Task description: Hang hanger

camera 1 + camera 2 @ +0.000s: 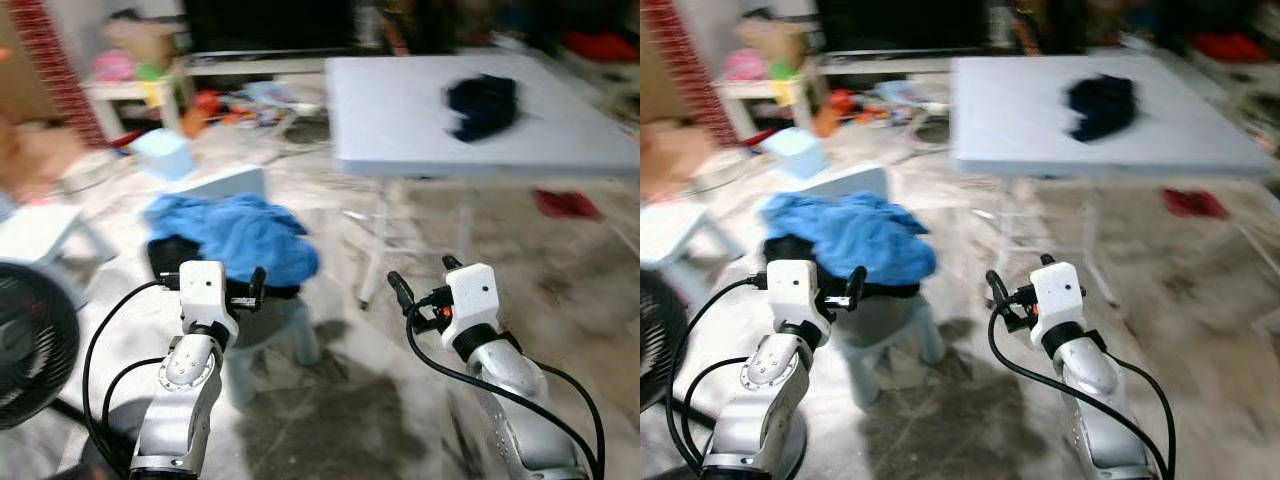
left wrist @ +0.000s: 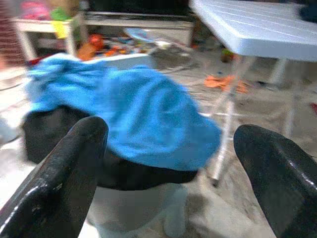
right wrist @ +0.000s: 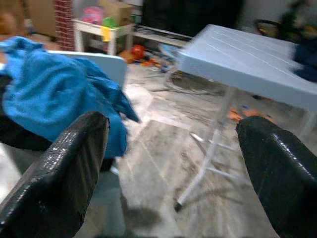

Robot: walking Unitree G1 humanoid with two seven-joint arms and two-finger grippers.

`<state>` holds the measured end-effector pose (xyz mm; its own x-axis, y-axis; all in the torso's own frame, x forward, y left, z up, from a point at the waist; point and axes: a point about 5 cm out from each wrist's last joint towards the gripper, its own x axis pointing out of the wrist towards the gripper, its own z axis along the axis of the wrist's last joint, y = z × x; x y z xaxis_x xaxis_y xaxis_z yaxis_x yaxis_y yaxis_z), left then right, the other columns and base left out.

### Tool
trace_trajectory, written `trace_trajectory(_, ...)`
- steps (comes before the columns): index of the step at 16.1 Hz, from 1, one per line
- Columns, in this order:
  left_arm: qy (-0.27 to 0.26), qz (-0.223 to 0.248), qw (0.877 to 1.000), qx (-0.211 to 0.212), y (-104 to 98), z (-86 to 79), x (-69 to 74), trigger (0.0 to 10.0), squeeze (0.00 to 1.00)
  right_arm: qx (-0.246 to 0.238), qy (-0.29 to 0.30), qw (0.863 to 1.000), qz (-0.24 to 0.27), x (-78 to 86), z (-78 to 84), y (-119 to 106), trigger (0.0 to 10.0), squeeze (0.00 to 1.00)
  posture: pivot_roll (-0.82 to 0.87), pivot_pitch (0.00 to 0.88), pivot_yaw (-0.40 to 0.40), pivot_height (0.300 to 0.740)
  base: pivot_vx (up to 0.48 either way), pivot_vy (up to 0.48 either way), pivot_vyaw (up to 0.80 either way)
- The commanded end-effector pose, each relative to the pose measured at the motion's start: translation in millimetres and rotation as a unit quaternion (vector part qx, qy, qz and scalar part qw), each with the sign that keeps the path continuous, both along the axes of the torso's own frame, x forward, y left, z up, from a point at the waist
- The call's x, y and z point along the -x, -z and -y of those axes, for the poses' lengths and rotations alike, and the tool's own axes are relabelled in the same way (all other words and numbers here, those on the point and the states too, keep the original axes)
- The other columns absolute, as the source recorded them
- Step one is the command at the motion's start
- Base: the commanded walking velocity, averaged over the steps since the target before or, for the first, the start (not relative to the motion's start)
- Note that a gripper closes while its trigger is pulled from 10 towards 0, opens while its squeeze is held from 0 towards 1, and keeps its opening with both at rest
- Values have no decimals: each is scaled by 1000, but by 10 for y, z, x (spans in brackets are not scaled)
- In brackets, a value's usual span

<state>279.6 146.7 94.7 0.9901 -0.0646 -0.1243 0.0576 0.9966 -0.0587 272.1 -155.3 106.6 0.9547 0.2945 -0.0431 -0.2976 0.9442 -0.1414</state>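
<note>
white folding table, blurred, far side of room; dark garment lying on its top. small pale stool left of table, nearer, heaped with blue cloth over black fabric. left gripper raised before stool; right gripper before table legs, fingers parted. red item on floor beneath table's right end.

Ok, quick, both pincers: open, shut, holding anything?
Left pincer: open, holding nothing.
Right pincer: open, holding nothing.
</note>
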Motion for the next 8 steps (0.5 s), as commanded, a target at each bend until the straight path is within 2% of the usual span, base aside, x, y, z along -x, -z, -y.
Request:
trace_trajectory(1, -7, 3, 1000, 0, -32, -47, -6, 10000, 0, -1, -16, 1000, 20, -30, -69, -93, 10000, 0, -109, 0, 3, 740, 390, 0, 0)
trace_trajectory(8, -2, 1, 1000, 7, -26, -25, -11, 10000, 0, 0, -16, 1000, 20, -36, -72, -95, 10000, 0, -111, 0, 1, 740, 402, 0, 0)
